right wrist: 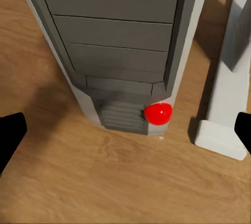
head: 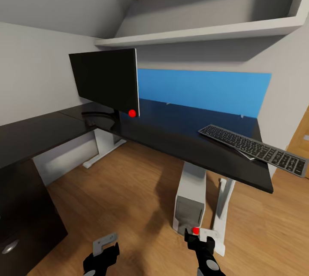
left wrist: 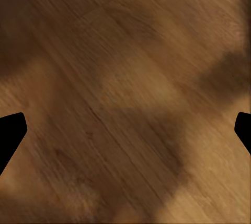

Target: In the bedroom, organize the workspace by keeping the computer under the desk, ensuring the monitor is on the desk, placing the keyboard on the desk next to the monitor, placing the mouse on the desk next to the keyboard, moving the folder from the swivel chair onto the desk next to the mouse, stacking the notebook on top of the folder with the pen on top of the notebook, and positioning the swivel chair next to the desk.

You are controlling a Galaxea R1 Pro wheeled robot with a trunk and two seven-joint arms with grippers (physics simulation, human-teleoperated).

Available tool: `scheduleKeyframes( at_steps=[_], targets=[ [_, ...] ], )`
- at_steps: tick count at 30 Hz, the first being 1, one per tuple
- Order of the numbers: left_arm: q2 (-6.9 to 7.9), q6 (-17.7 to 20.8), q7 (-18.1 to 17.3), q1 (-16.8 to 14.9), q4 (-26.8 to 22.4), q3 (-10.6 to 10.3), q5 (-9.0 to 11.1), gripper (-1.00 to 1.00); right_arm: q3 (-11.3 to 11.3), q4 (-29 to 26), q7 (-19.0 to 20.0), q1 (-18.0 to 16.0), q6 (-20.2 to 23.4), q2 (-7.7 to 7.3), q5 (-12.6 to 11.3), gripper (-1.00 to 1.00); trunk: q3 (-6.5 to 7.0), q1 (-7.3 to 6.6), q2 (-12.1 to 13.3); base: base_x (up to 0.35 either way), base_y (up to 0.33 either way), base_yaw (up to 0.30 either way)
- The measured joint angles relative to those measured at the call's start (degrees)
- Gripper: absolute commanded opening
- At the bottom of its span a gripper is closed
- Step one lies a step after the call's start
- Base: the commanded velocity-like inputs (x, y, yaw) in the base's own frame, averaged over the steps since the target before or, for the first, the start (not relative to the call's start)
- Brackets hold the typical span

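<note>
Right wrist view: computer (right wrist: pixel 120 51) between open jaws

black desk (head: pixel 171 138) — monitor (head: pixel 107 80), keyboard (head: pixel 253 147)

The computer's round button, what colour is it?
Bright red, on the grey-and-white computer; the button shows best in the right wrist view.

I was looking at a home study corner: a black L-shaped bench (head: pixel 180 138) carried a monitor (head: pixel 105 80) and keyboard (head: pixel 253 148), a computer tower (head: pixel 189 201) stood beneath it on the wood floor (head: pixel 128 190), and white wall shelves (head: pixel 201 31) hung above.
</note>
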Motion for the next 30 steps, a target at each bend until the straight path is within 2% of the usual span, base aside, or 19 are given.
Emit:
scheduleKeyframes(
  at_steps=[6, 22, 30],
  targets=[
    [-0.14, -0.3, 0.1, 0.0, 1.8, -0.6, -0.1, 1.0, 0.0, 0.8, -0.1, 0.0, 0.0, 0.01, 0.0, 1.0, 0.0, 0.02, 0.0, 0.181, 0.0, 0.0],
    [-0.1, -0.3, 0.0, 0.0, 2.3, -0.9, 0.0, 1.0, -0.3, 0.9, -0.2, 0.0, 0.1, -0.21, 0.0, 1.0, 0.0, 0.0, 0.0, 0.135, 0.0, 0.0],
    [-0.07, -0.2, 0.0, 0.0, 2.4, -0.9, 0.0, 1.0, -0.3, 0.9, -0.2, 0.0, 0.1, -0.29, 0.0, 1.0, 0.0, 0.03, 0.0, 0.047, 0.0, 0.0]
  ],
)
